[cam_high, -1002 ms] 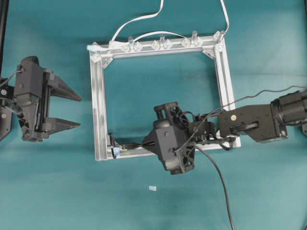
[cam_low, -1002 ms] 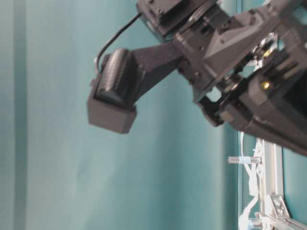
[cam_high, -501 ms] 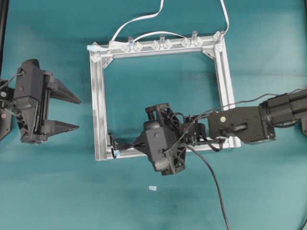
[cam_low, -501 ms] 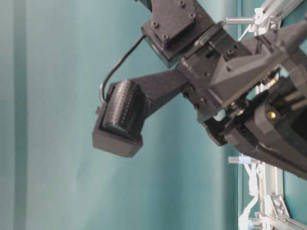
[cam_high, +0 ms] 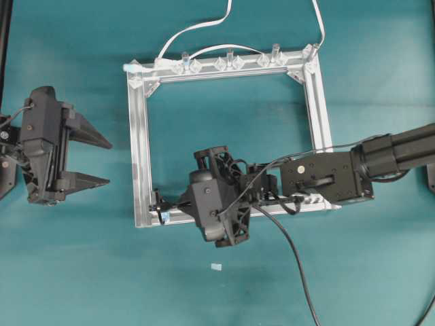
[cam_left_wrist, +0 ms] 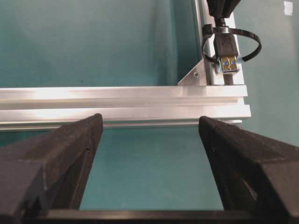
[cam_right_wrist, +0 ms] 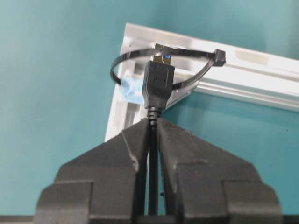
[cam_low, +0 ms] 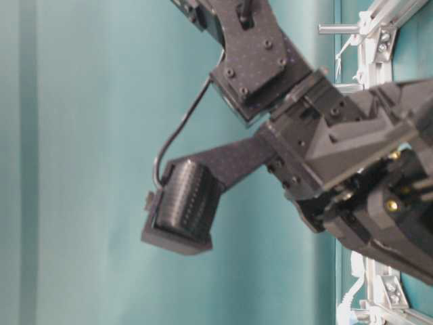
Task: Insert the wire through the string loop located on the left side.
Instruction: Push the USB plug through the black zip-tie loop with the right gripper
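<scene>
Teal tabletop | aluminium frame lying flat | white cable behind

My two arms were matte black throughout. My left gripper ended in two long wedge-shaped fingers tapering to points, mounted on a blocky housing. My right gripper carried thick, faceted fingers with a faintly grainy surface. The right wrist bore a ribbed, box-shaped camera housing on an angled bracket, fed by a thin curling black lead. Small round screws dotted the flat plates; one brass-coloured fastener showed.
</scene>
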Action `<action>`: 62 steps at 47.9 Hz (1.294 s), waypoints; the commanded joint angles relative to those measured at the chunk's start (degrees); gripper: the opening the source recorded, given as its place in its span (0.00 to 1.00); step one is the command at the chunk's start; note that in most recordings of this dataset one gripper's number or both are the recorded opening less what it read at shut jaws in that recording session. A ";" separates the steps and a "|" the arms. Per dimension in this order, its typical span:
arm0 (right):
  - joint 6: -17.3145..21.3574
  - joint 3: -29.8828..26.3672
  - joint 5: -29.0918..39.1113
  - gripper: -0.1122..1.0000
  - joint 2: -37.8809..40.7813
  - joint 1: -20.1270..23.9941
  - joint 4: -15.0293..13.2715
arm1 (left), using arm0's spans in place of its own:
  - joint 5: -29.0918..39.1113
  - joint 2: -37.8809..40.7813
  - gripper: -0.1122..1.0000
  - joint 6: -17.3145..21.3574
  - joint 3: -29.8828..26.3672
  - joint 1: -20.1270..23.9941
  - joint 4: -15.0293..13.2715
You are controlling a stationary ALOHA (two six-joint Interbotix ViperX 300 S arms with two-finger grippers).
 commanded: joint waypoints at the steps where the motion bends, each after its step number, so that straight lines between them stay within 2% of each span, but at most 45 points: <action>1: -0.09 -1.93 -0.26 0.18 -0.88 -0.35 -0.18 | -0.26 -0.18 0.85 -0.26 -0.44 -0.35 0.09; 27: -0.09 -4.92 -0.18 0.18 1.23 -0.70 -0.18 | -0.26 -0.09 0.85 -0.26 0.18 -0.35 0.09; 62: -0.09 -5.10 -0.44 0.18 1.49 -0.70 -0.18 | -0.26 -0.09 0.85 -0.35 -0.70 -0.53 0.09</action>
